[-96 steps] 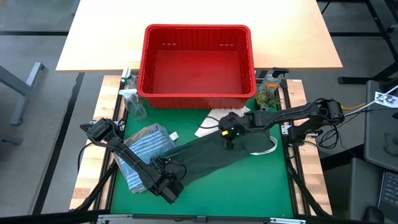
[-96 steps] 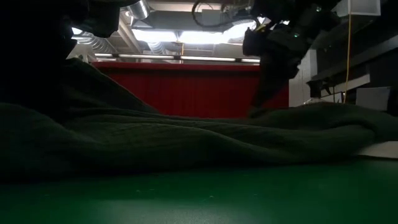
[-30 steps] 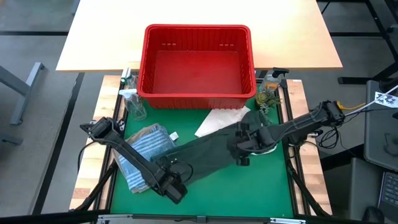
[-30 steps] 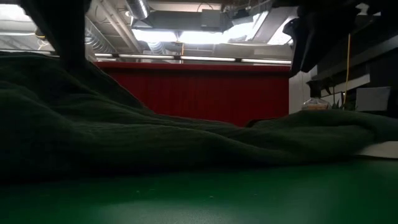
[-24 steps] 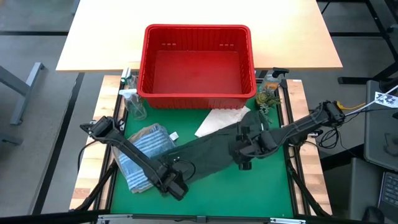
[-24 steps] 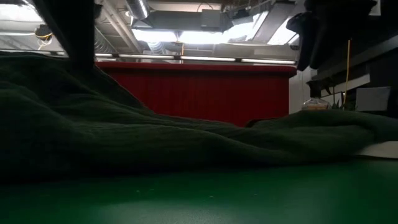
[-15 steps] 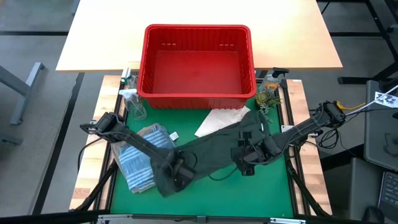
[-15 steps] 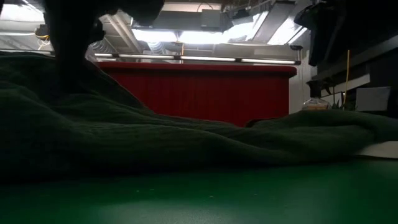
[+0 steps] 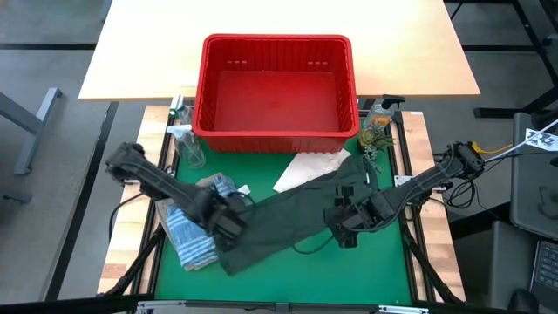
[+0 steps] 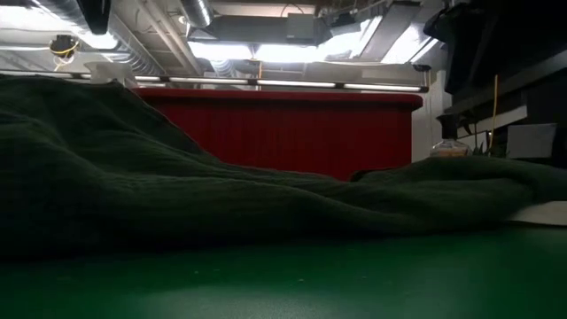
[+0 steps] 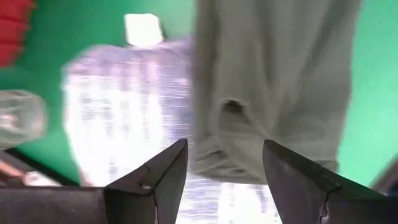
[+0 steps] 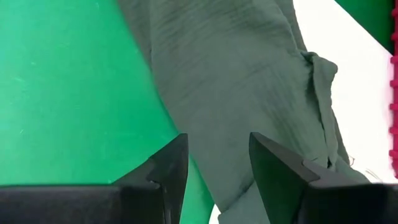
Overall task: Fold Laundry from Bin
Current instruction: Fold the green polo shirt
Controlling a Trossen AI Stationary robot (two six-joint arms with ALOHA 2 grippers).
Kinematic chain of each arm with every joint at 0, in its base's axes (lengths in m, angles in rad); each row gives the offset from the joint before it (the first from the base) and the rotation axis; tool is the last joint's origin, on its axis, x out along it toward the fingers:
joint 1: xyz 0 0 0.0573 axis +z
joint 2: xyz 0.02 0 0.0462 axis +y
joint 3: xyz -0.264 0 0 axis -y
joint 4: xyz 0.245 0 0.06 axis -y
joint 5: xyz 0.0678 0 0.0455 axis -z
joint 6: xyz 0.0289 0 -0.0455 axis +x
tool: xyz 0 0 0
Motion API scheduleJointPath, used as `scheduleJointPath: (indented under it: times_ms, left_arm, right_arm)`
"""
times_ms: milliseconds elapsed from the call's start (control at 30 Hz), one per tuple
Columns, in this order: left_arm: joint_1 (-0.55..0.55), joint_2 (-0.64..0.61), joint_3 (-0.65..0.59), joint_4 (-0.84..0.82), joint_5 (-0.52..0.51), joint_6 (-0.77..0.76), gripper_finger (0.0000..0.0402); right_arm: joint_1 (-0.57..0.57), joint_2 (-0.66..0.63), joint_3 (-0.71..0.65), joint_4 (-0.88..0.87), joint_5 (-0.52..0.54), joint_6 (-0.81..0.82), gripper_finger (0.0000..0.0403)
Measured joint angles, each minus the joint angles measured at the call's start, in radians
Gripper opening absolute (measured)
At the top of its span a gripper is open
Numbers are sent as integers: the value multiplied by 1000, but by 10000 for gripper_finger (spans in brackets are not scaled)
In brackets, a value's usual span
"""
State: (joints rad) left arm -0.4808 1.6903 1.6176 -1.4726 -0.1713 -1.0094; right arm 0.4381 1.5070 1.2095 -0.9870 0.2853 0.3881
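Left claw (image 9: 234,220) open above diagonally stretched dark green garment (image 9: 292,209).

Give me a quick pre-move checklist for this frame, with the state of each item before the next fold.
1. Left pincer open, holding nothing: ok.
2. Right pincer open, over the green garment: ok.
3. Garment lying flat for folding: not ok, rumpled.
4. Garment clear of the striped shirt: not ok, it overlaps the shirt's edge.
5. Bin emptied: ok.
6. White cloth out of the way: cannot tell, partly under the garment.
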Motion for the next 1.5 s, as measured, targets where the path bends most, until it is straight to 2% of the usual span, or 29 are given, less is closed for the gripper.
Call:
scheduleJointPath:
  times_ms: [167,333,567,867,1000,1200,1300,1500]
  left_arm:
    - [-56,-52,0,-37,-119,-69,202]
    - [-110,-43,-29,-13,-152,-111,202]
    - [-112,-41,-162,9,-123,-295,202]
    - [-72,-40,-292,139,-42,-297,202]
    - [-56,-40,-318,156,-38,-293,202]
    - [-42,-40,-355,241,34,-269,201]
    - [-40,-40,-355,266,40,-265,200]
    - [-40,-40,-345,272,55,-264,154]
  right_arm:
    - [1,0,0,10,-16,5,170]
    - [1,0,0,20,-17,8,170]
    - [1,0,0,24,-17,8,170]
    - [1,0,0,28,-17,8,170]
    - [1,0,0,28,-17,8,170]
    - [1,0,0,28,-17,8,170]
    - [1,0,0,28,-17,8,170]
    - [1,0,0,28,-17,8,170]
